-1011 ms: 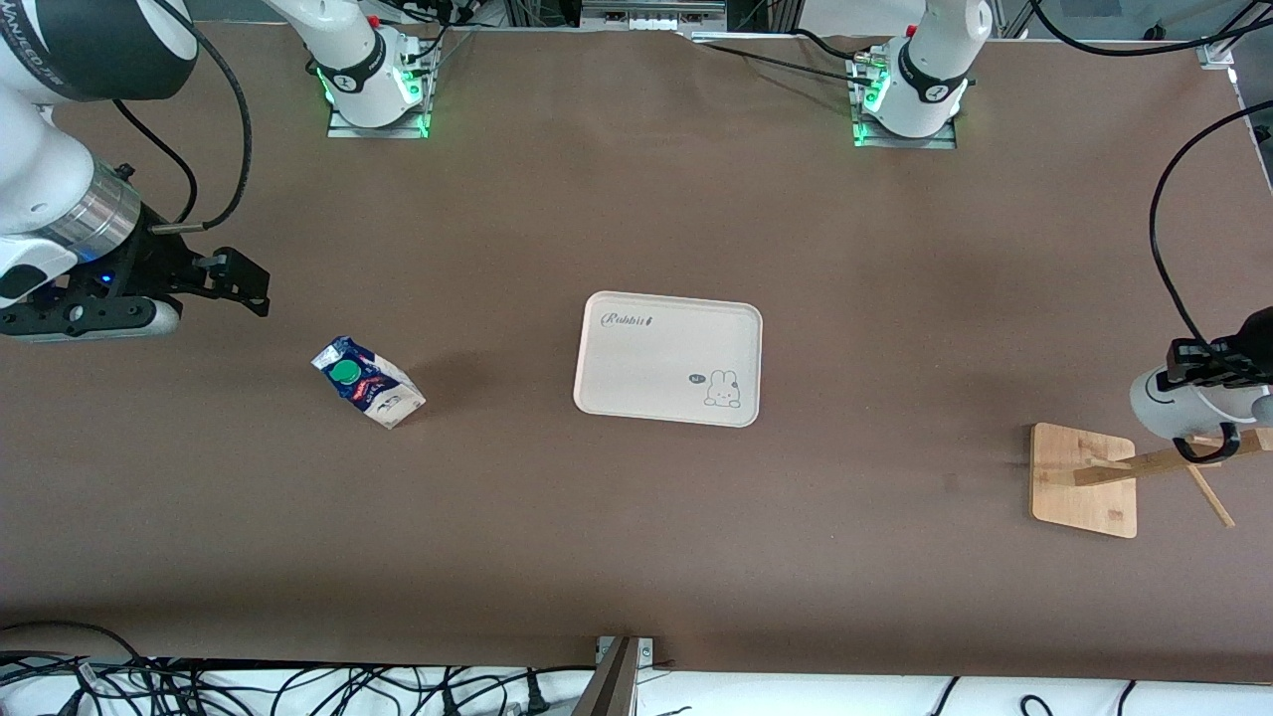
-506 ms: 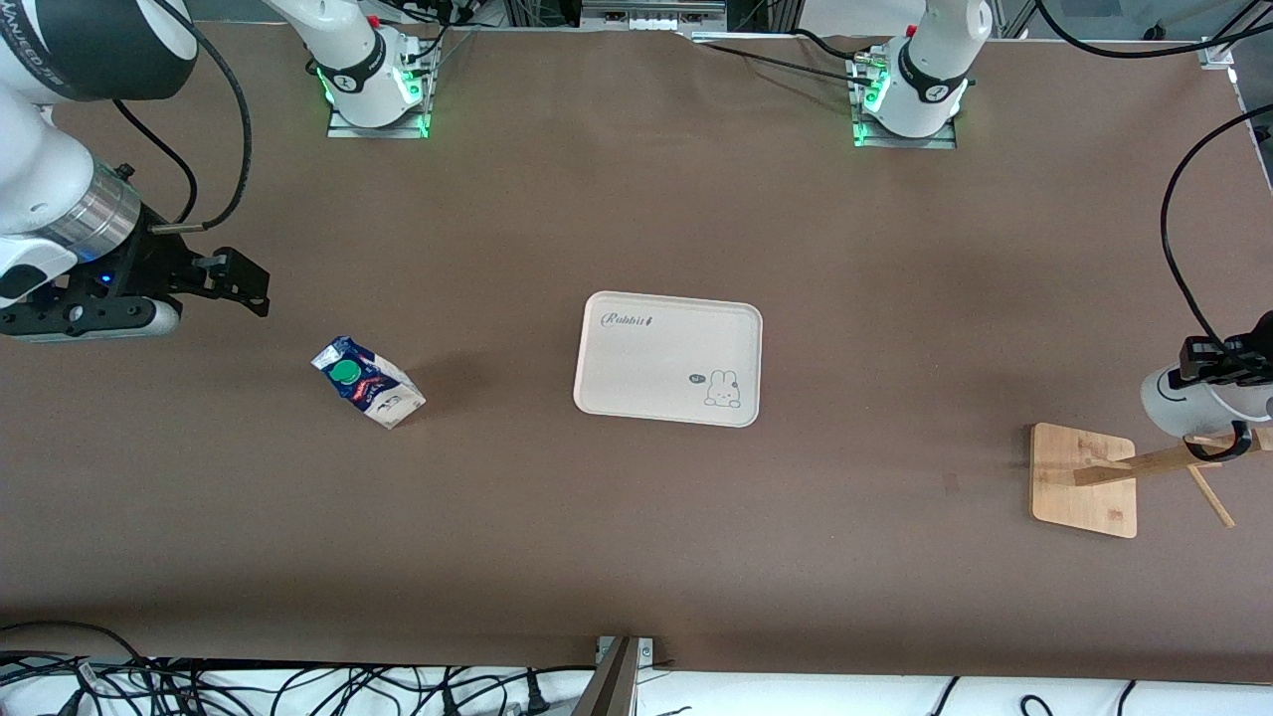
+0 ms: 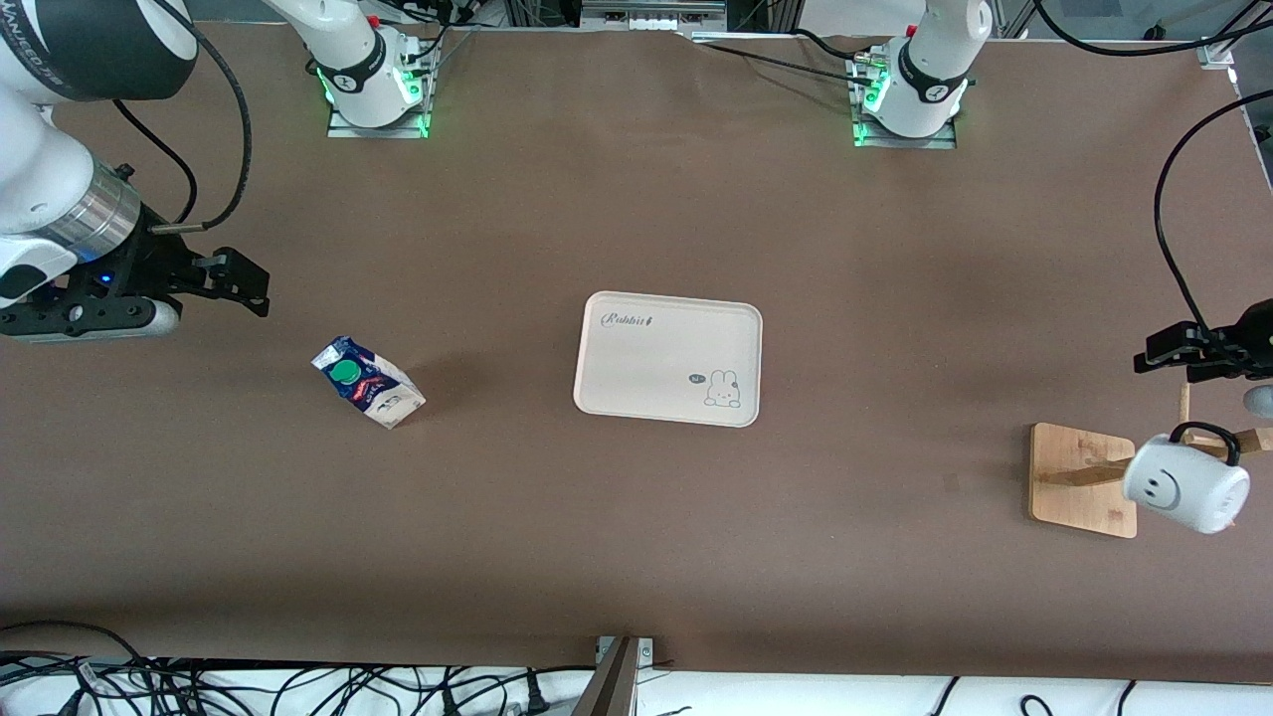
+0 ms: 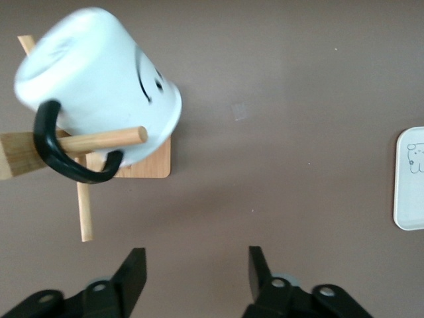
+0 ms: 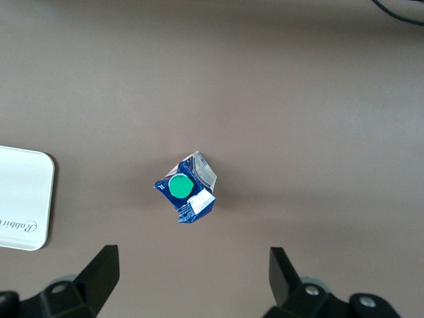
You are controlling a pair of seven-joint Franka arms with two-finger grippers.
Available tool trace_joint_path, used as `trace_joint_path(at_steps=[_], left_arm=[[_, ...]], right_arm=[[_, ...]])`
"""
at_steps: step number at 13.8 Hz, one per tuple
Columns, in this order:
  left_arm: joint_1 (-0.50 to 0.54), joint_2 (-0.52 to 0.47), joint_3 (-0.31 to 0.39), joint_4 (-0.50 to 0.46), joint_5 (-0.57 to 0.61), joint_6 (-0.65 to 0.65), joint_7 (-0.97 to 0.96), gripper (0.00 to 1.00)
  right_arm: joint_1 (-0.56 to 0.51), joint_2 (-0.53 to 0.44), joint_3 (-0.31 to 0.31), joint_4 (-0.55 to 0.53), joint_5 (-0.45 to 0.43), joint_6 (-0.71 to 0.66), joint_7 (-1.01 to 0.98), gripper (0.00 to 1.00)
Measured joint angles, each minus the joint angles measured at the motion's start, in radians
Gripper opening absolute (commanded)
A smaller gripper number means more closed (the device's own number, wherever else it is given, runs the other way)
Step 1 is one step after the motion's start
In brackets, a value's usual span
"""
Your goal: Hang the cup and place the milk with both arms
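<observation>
The cup [image 3: 1185, 486] hangs on the rack [image 3: 1084, 479]; milk [image 3: 367, 383] stands beside the tray [image 3: 668, 358].

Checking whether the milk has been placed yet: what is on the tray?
Nothing lies on the tray; only its printed rabbit and lettering show. The milk stands on the table toward the right arm's end, apart from it.

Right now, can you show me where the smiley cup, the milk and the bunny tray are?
cup [image 3: 1183, 489], front view, on its white side by the smiley face.
milk [image 3: 345, 372], front view, on its green cap.
tray [image 3: 668, 298], front view, on its rim nearest the robots.
</observation>
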Motion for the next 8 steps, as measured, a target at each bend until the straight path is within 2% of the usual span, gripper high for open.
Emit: trace_joint_path(at_steps=[4,8], left_arm=[[-0.059,-0.041,-0.008,0.004,0.000,-0.020,-0.019,1.00],[-0.134,-0.105,-0.010,0.006,0.000,-0.108,-0.034,1.00]], right_arm=[[0.000,0.000,0.000,0.000,0.000,0.000,0.000,1.00],[0.000,0.000,0.000,0.000,0.000,0.001,0.000,1.00]])
